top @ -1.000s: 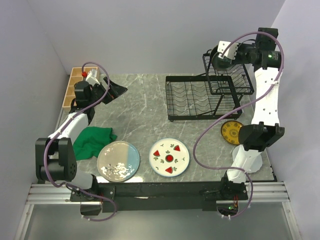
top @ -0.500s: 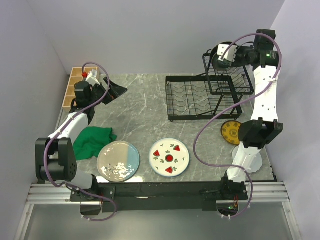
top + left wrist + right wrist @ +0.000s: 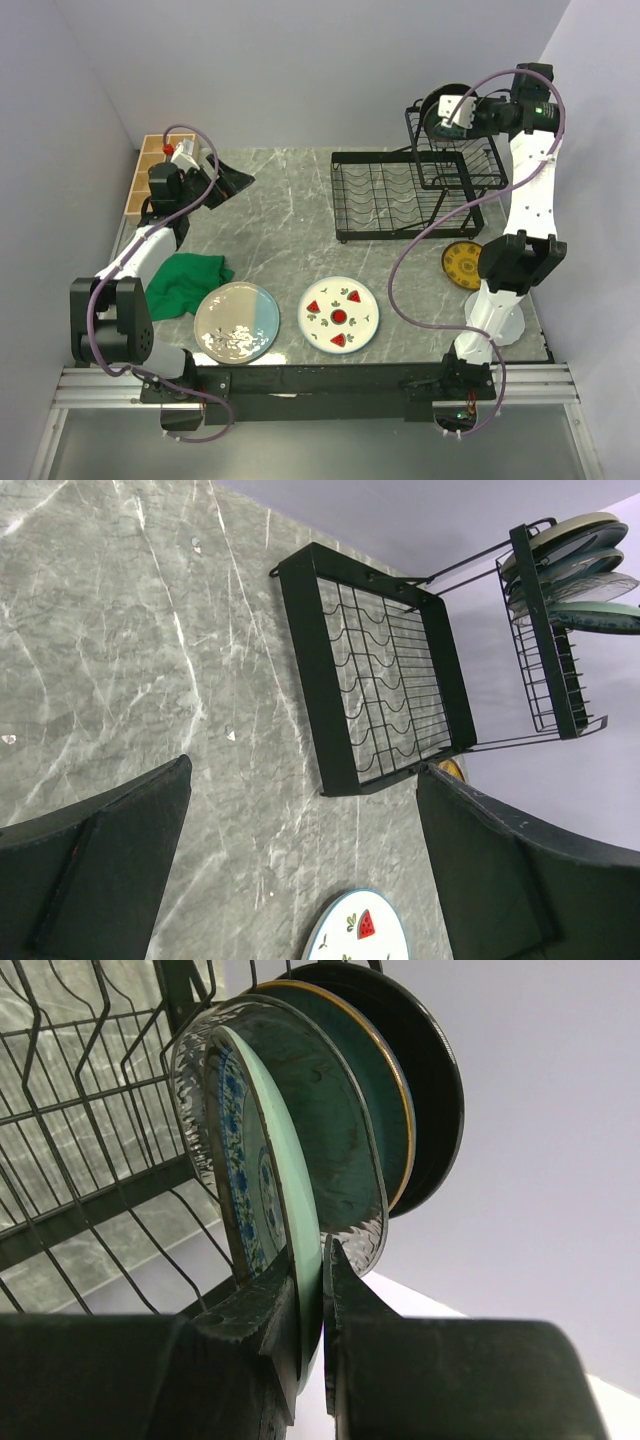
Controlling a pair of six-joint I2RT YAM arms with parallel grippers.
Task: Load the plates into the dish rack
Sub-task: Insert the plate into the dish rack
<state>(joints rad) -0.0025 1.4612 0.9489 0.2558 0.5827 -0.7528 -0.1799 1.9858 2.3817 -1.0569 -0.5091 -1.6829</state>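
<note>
The black wire dish rack [image 3: 405,195] stands at the back right; it also shows in the left wrist view [image 3: 380,680]. My right gripper [image 3: 448,112] is at the raised upper basket, shut on the rim of a pale plate with blue pattern [image 3: 290,1210] that stands upright among the wires. Behind it stand a clear glass plate [image 3: 350,1160], a slate-blue plate [image 3: 397,1110] and a black plate [image 3: 435,1060]. On the table lie a cream-and-blue plate [image 3: 237,321], a watermelon plate [image 3: 340,315] and a yellow patterned plate [image 3: 463,265]. My left gripper [image 3: 235,183] is open and empty at the far left.
A green cloth [image 3: 185,282] lies by the left arm, beside the cream-and-blue plate. A wooden compartment box [image 3: 150,170] stands at the back left corner. Walls close in behind and at both sides. The rack's lower tray [image 3: 370,720] holds no plates.
My right wrist has shifted slightly right and down at the upper basket. The left arm and the plates on the table have not moved.
</note>
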